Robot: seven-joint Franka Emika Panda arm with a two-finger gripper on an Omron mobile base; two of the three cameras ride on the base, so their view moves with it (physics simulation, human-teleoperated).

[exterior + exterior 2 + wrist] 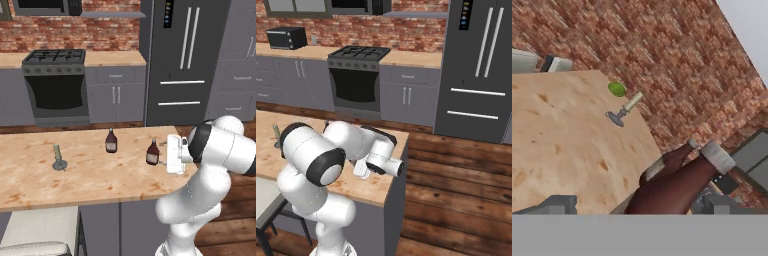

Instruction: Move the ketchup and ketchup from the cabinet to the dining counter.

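Note:
Two dark red-brown ketchup bottles stand upright on the dining counter [95,182]. One ketchup [111,140] is at mid-counter. The other ketchup [153,152] stands nearer the right end, right in front of my gripper [161,160]. In the hand view this near bottle [677,192] lies between my spread fingertips, close to the right one [719,202] and apart from the left one [559,205]. The gripper [637,206] is open. The far bottle [679,155] peeks out behind the near one.
A slim grey-green stemmed item [59,159] stands on the counter's left part, with a small green thing [617,89] beyond it. A pale stool [40,230] sits under the near edge. The stove [55,85], fridge [187,60] and brick wall lie beyond.

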